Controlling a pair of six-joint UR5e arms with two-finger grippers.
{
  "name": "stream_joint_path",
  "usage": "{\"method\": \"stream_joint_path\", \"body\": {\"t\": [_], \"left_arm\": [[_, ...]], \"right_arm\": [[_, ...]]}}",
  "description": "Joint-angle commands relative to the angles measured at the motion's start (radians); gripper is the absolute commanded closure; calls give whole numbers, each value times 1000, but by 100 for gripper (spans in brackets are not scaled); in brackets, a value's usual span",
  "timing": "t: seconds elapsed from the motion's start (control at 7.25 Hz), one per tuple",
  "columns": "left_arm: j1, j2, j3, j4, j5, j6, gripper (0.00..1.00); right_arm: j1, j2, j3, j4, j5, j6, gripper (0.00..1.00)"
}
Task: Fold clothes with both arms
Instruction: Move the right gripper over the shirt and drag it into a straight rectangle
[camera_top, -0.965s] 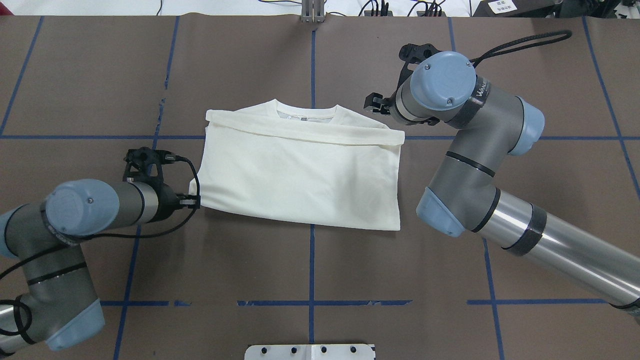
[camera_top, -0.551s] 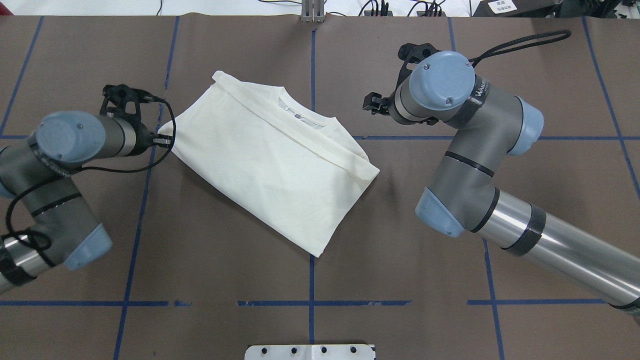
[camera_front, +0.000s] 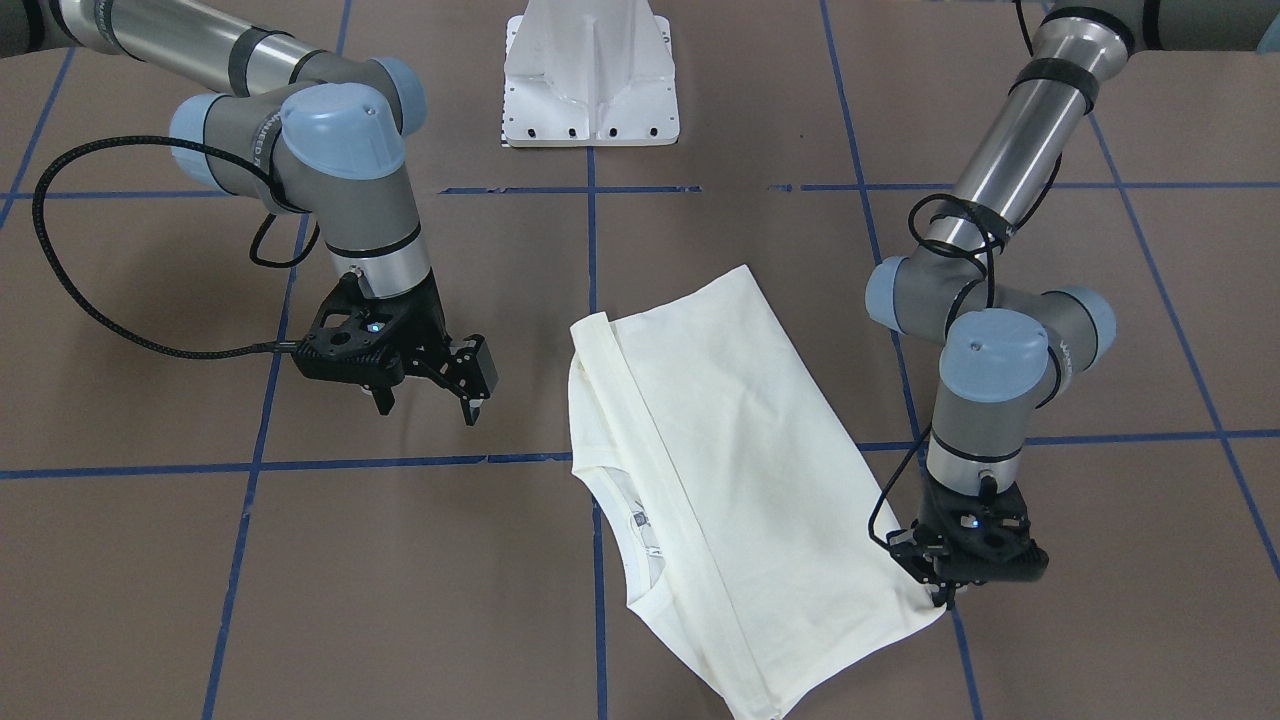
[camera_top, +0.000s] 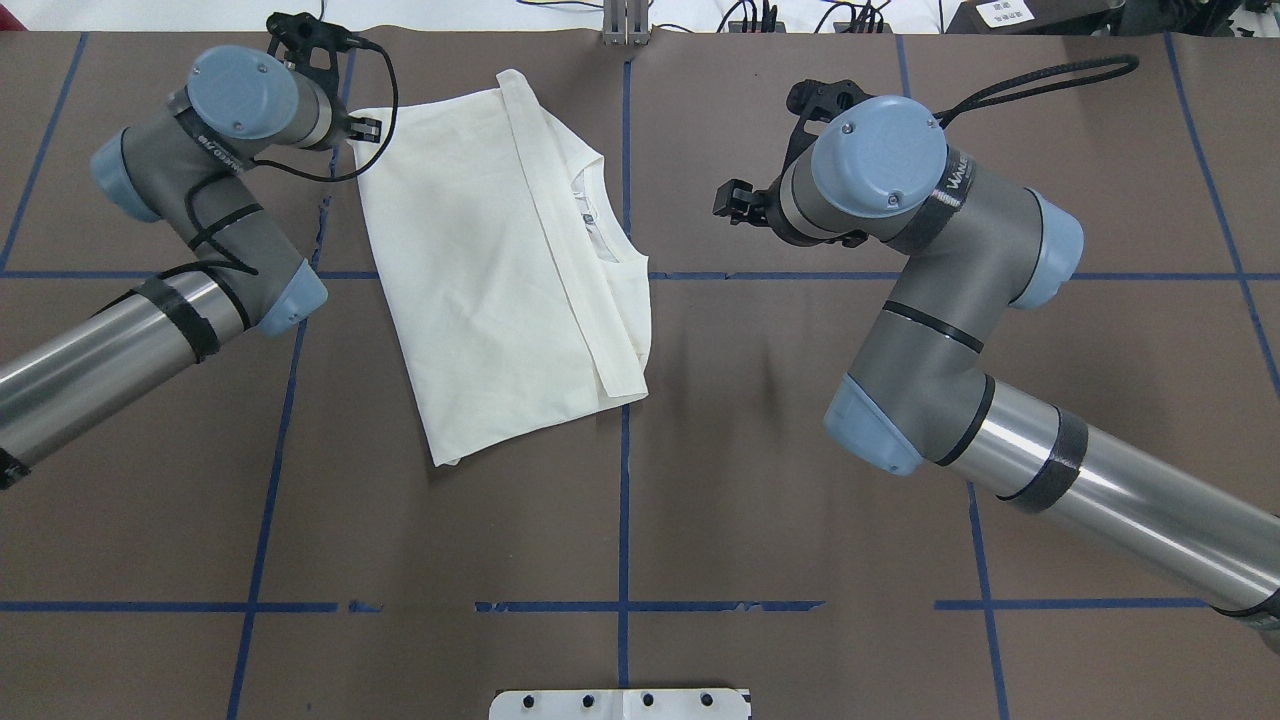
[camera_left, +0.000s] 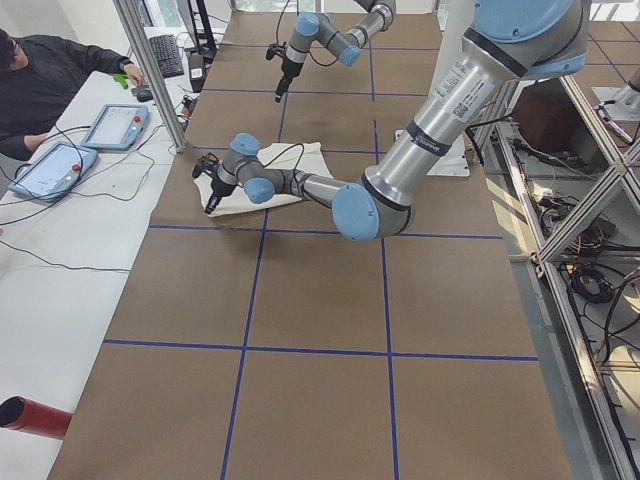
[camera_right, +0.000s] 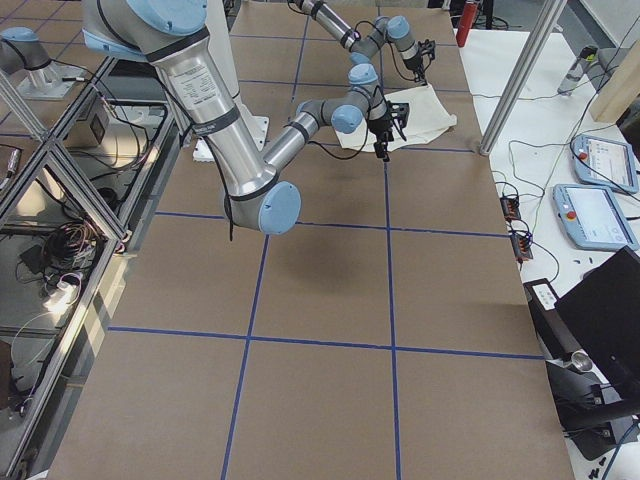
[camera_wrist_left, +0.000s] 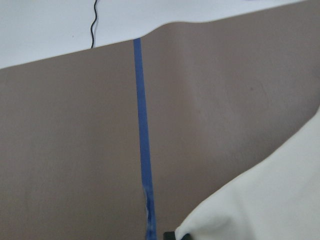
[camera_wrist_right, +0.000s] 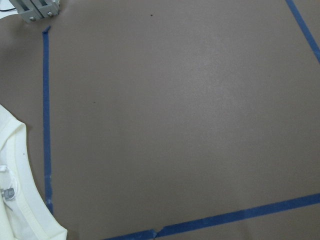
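The cream T-shirt is seen folded into a rough rectangle, plain side up, on the brown-covered table. It is laid at a slant on the robot's left side of the middle tape line, toward the far edge. A narrow folded band is shown running along its length, and the collar is turned toward the right arm's side.

The left gripper is pressed down at the shirt's far-left corner. Its fingers are closed tight on that corner of cloth, which is pinched between them at table level. In the left wrist view, only the cloth edge and a dark fingertip are caught at the bottom.

The right gripper is held with its fingers spread wide and nothing between them. It is kept apart from the shirt, out beyond the collar side and raised off the table.
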Motion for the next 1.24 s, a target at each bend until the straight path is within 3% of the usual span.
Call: {"method": "stream_joint_path", "body": {"t": [0.0,0.14,0.28,0.55,0.69,1.1], "left_arm": [[-12,-13,52,-81,-9,9,1],[-12,44,-4,-135,-17,7,0],[-13,79,-65,-137,-79,7,0],[-15,136,-153,-139,-92,1,0],[-15,138,-163,-139,-92,-4,0],[-13,144,-164,-142,-92,-5,0]], "right_arm": [[-15,13,-2,12,-7,13,0],[-23,61,-46,15,-8,49,0],[-35,166,-176,36,-22,98,1],[-59,303,-418,157,-71,151,12],[-76,344,-477,157,-85,166,30],[-130,350,-519,156,-133,165,45]]}}
